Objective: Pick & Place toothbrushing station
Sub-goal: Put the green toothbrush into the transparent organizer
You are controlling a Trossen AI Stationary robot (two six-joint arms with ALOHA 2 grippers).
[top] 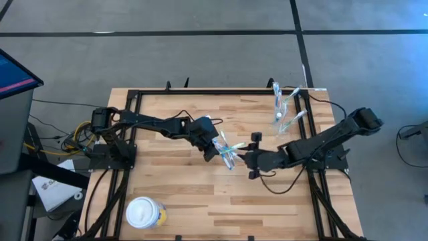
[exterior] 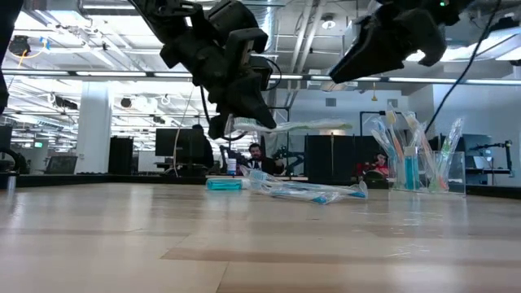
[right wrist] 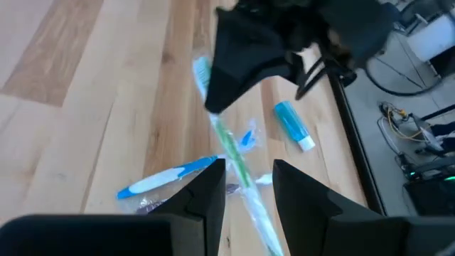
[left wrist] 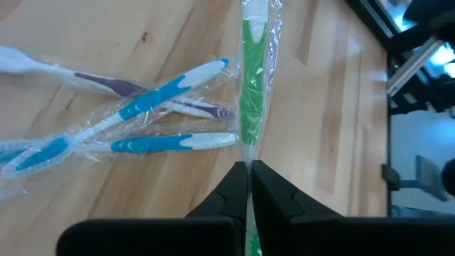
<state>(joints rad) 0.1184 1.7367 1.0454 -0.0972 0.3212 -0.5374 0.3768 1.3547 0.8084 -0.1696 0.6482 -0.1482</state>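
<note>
Step in hand: handover of wrapped green toothbrush [left wrist: 252, 107], held above counter [top: 187, 201] mid-table. Left claw [left wrist: 249, 186] clamped shut on its end. Right claw [right wrist: 249, 186] parted near its other end, not yet closed. Next: right claw closed, left released, brush carried to tumbler [top: 289, 115] at far right corner.

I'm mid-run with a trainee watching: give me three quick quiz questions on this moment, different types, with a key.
1. True or false: the left gripper is shut on the green-handled toothbrush in clear wrapping.
2. Which gripper has open jaws on either side of that toothbrush? A. left B. right C. neither
3. Fill in: the small blue tube with white cap lies on the ____.

Key:
1. True; the brush is held clear of the light wooden table.
2. C, neither gripper.
3. Table, near the wrapped blue-and-white toothbrushes.
</note>
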